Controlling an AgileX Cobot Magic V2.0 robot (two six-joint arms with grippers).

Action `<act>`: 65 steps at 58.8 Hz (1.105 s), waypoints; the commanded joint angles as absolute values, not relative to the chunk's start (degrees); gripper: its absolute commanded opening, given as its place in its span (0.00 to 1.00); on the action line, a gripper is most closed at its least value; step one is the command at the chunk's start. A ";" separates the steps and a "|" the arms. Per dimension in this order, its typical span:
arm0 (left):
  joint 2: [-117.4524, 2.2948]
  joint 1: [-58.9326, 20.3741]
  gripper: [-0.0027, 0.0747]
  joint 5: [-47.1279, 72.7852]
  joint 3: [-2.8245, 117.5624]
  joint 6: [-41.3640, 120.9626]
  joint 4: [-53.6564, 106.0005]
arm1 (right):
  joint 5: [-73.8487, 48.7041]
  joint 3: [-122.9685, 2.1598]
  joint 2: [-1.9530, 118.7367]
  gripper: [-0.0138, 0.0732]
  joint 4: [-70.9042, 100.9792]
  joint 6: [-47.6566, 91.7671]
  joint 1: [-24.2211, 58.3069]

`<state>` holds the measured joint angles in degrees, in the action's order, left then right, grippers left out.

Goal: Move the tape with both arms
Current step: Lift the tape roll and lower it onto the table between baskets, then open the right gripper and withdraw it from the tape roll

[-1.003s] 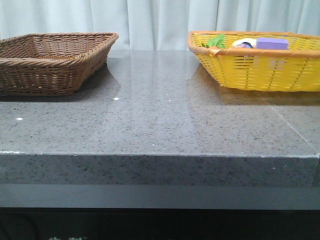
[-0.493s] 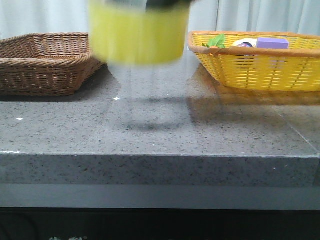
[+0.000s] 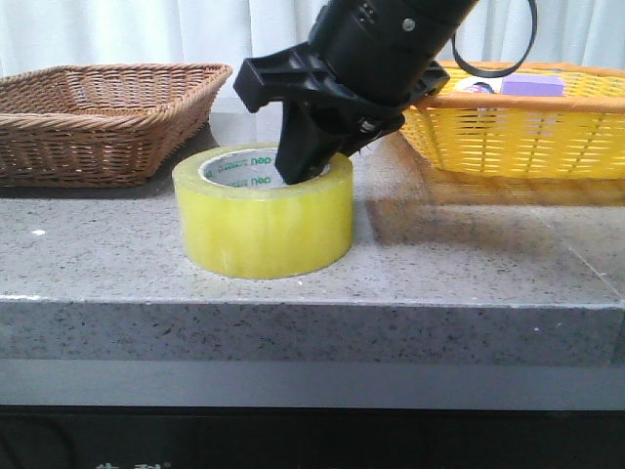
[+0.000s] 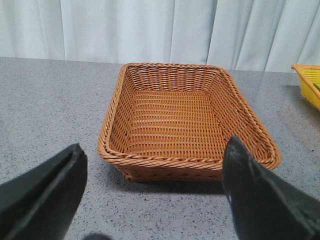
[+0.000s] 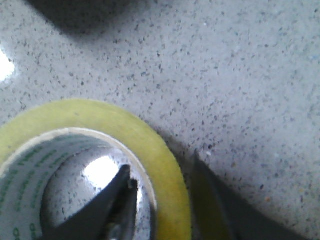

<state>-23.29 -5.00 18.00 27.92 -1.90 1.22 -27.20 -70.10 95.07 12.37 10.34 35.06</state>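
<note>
The tape [image 3: 264,220], a fat yellow roll with a white core printed in green, lies flat on the grey table near its front edge. My right gripper [image 3: 308,166] comes down from the upper right. It straddles the roll's far wall, one finger inside the core and one outside. The right wrist view shows the same: the roll [image 5: 150,140] sits between the two fingers, and the gripper [image 5: 165,200] is opening around its wall. My left gripper [image 4: 155,190] is open and empty, well above the table in front of the brown basket. It is out of the front view.
An empty brown wicker basket [image 3: 98,127] stands at the back left; its rim [image 4: 170,162] also shows in the left wrist view. A yellow basket [image 3: 518,137] at the back right holds a purple box [image 3: 532,85] and other items. The table's front edge [image 3: 312,303] is close to the roll.
One second ago the table middle was bare. Half a second ago the roll was high and blurred. Now it rests on the table with the right arm in view.
</note>
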 commanded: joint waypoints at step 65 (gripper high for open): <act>-23.93 -4.95 0.74 13.38 30.17 -2.51 1.27 | -27.87 -65.17 57.46 0.06 13.08 10.55 5.14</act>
<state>-23.29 -5.00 18.00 27.92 -1.90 1.22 -30.93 -66.23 62.85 12.80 10.34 10.53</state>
